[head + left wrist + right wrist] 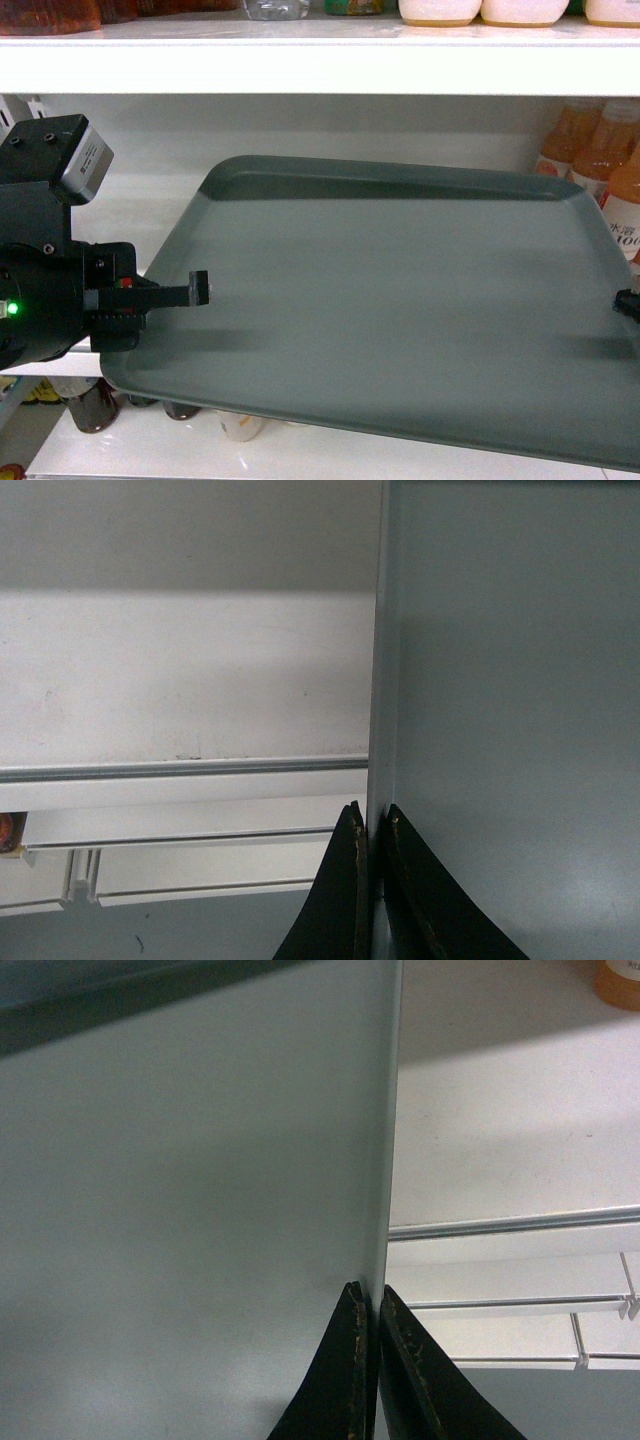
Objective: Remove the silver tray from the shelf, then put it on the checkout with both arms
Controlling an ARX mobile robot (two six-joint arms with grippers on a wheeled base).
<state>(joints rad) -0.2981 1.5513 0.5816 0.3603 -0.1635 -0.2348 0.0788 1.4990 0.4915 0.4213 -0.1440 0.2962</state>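
The silver tray (pixel 400 290), flat and grey-green with a low rim, hangs level in front of the white shelf (pixel 140 205), held at both short ends. My left gripper (pixel 200 288) is shut on its left rim; in the left wrist view the two black fingers (pixel 371 815) pinch the tray's edge (pixel 510 680) with the shelf board (pixel 180 680) beyond. At the right border of the head view only the tip of my right gripper (pixel 627 300) shows. Up close, that gripper (pixel 371 1292) is shut on the tray's right rim (pixel 190 1190). The checkout is out of view.
An upper shelf board (pixel 300 70) carrying jars runs just above the tray. Orange drink bottles (pixel 600 150) stand on the shelf behind the tray's right corner. Below the tray, a lower shelf (pixel 150 445) holds dark bottles (pixel 95 405).
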